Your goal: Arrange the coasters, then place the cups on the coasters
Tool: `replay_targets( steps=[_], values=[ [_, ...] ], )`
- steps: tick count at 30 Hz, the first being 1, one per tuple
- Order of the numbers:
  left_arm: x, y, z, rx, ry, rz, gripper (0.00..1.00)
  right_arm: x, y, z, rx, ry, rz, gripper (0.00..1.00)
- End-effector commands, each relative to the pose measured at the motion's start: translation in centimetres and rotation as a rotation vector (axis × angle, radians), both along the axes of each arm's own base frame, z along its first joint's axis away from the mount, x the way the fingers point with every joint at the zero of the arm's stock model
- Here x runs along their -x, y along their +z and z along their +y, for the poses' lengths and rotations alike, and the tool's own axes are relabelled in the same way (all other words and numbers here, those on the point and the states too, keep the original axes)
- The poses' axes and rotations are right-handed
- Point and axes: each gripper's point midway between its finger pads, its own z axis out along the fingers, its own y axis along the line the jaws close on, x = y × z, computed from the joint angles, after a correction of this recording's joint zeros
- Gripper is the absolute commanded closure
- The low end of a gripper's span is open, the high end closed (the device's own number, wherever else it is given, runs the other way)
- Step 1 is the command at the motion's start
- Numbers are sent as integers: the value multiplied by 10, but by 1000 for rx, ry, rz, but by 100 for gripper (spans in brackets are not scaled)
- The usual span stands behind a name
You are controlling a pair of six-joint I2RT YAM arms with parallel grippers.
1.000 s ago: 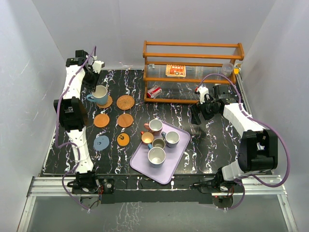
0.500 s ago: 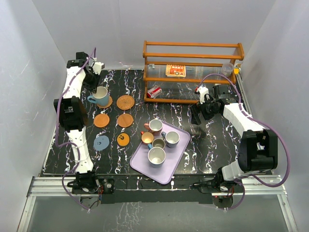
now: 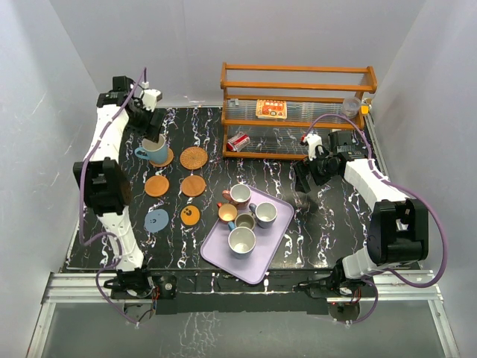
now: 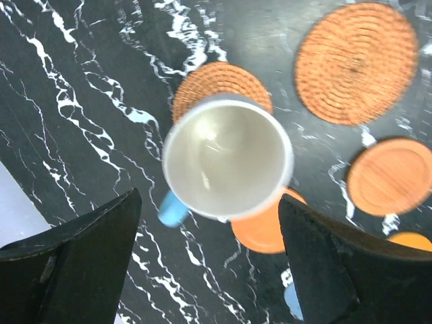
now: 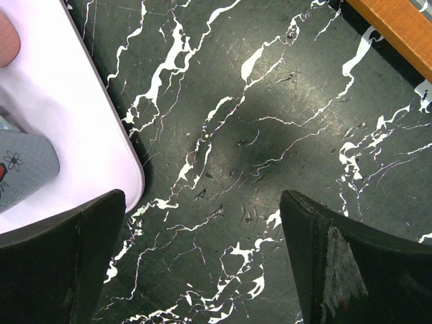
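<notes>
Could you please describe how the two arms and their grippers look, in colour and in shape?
Both the left arm and the right arm have white links and bulky black joints; a thin lilac cable loops along each. The left gripper and the right gripper each have two broad, matt black fingers with blunt tips.

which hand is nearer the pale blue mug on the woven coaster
Left. The left hand hangs open directly above the pale blue ceramic mug. The right hand is far off, over the black marble tabletop beside the lilac rectangular tray.
</notes>
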Motion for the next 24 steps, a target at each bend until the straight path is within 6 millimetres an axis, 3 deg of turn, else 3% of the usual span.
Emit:
replay_targets(
  steps=[1, 8, 14, 24],
  values=[
    [26, 70, -52, 61, -152, -169, 18, -9, 7, 1, -12, 4, -36, 2],
    [86, 71, -133, 96, -382, -136, 17, -9, 12, 2, -15, 6, -48, 2],
    [140, 79, -200, 257, -599, -90, 12, -9, 16, 2, -17, 5, -60, 2],
    [234, 76, -284, 293, -1021, -78, 7, -9, 15, -1, -14, -2, -60, 2]
  ],
)
